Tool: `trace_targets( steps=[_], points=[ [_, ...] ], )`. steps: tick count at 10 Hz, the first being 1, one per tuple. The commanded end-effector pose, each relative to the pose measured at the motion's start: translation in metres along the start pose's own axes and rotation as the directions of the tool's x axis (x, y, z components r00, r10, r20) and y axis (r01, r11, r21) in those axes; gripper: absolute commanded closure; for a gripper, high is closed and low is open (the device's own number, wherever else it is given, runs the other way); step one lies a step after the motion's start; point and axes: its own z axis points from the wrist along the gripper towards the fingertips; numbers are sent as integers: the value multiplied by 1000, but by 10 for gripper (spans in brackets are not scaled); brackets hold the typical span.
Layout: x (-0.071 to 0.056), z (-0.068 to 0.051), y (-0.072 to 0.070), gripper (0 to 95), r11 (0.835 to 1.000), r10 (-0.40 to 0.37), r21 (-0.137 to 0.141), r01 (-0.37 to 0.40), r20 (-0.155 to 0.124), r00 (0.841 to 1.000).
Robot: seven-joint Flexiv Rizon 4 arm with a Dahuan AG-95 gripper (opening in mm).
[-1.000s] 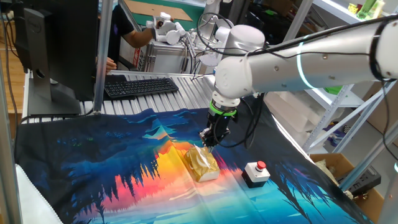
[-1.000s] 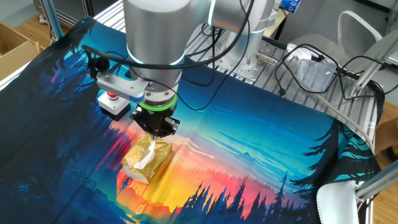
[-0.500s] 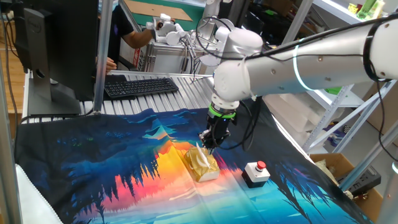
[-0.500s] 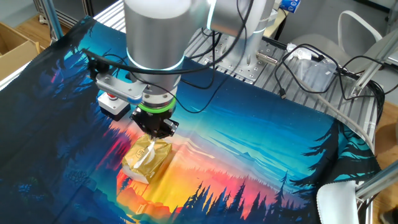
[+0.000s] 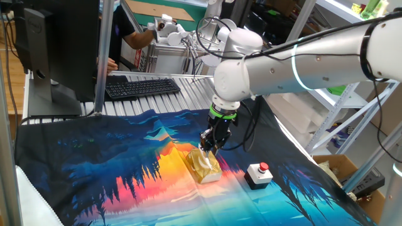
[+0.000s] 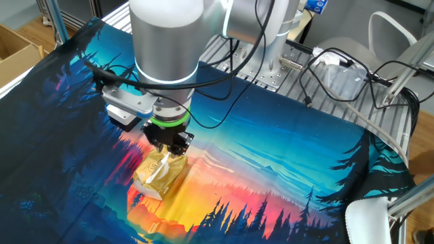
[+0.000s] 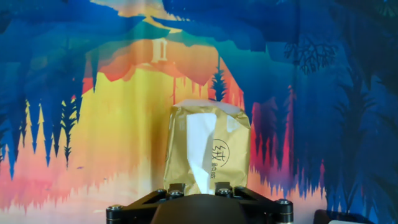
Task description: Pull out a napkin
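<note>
The shiny gold tissue pack (image 5: 205, 167) lies on the colourful printed cloth and also shows in the other fixed view (image 6: 159, 175) and the hand view (image 7: 230, 146). A white napkin (image 7: 200, 146) sticks out of its top slot and narrows to a point between my fingers. My gripper (image 7: 200, 186) sits right over the pack's near end, with the jaws closed in on the napkin's tip. It points down onto the pack in both fixed views (image 5: 208, 145) (image 6: 169, 145). The fingertips themselves are visible in those views.
A small grey box with a red button (image 5: 259, 174) stands on the cloth right of the pack; the arm half hides it in the other fixed view (image 6: 121, 116). A keyboard (image 5: 141, 86) and monitor stand behind the cloth.
The arm and gripper have shifted slightly down over the pack while staying low on it. The pack has not moved.
</note>
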Motion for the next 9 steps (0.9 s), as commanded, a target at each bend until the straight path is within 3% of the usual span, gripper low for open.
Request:
trace_targets(
  steps=[1,9],
  points=[
    [-4,3,0,570,1000,-1,-4,1,-2,1000],
    [-16,8,-2,570,1000,-24,14,25,-3,1000]
  ],
)
